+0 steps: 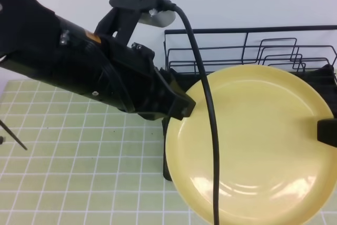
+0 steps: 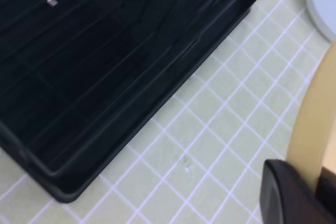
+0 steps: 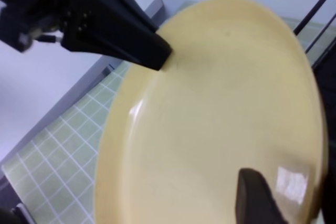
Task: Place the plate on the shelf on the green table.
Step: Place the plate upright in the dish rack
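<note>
The table (image 1: 79,146), tiled in pale green, is spreading under everything, with a white wall running along its far edge. The rack (image 1: 253,51) is sitting toward the table's far right corner, its black tray base (image 2: 105,77) flat on the tiles and its wire rails rising at the back. The plate (image 1: 253,146) is hanging in the air in front of the rack, tilted with its face toward the high camera, touching neither tiles nor wires. The left gripper (image 1: 181,104) is clenching the plate's left rim, one finger (image 2: 289,192) pressing against the yellow edge. The right gripper (image 1: 327,131) is sitting at the plate's right rim with a dark finger (image 3: 254,198) lying over the plate's face; whether it is gripping or released, I cannot tell. A black cable (image 1: 208,109) is crossing in front of the plate.
</note>
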